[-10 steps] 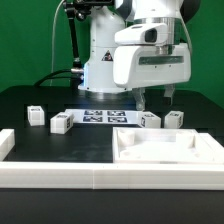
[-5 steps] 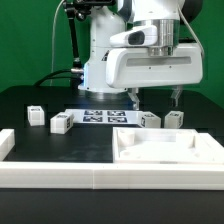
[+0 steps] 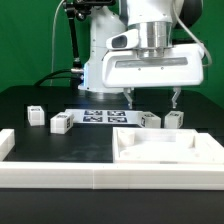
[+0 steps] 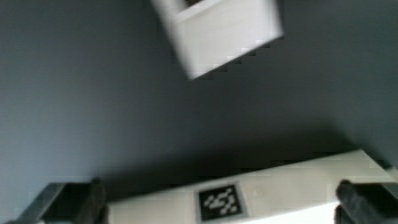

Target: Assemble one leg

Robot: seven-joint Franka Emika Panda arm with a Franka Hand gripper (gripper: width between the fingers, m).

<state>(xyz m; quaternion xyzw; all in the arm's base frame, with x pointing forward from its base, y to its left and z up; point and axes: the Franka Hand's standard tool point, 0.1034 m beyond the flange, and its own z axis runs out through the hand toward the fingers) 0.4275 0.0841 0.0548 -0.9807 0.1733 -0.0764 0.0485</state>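
Observation:
Four small white legs with tags lie on the black table in the exterior view: two at the left (image 3: 35, 114) (image 3: 60, 123) and two at the right (image 3: 150, 120) (image 3: 174, 119). My gripper (image 3: 153, 98) hangs open and empty just above the right pair, with a single leg below between its fingers. In the wrist view the gripper (image 4: 217, 208) has its dark fingertips (image 4: 71, 205) wide apart, with a white tagged block (image 4: 222, 198) lying below and between them, not touched. I cannot tell which leg that is.
The large white square panel with a raised rim (image 3: 165, 148) lies in front of the right legs. The marker board (image 3: 100, 115) lies mid-table. A long white rail (image 3: 60, 178) runs along the front. Another white piece (image 4: 222, 35) shows in the wrist view.
The hand has turned about its vertical axis over the right pair of legs; the fingers now show spread wider across the exterior view. The legs and panel have not moved.

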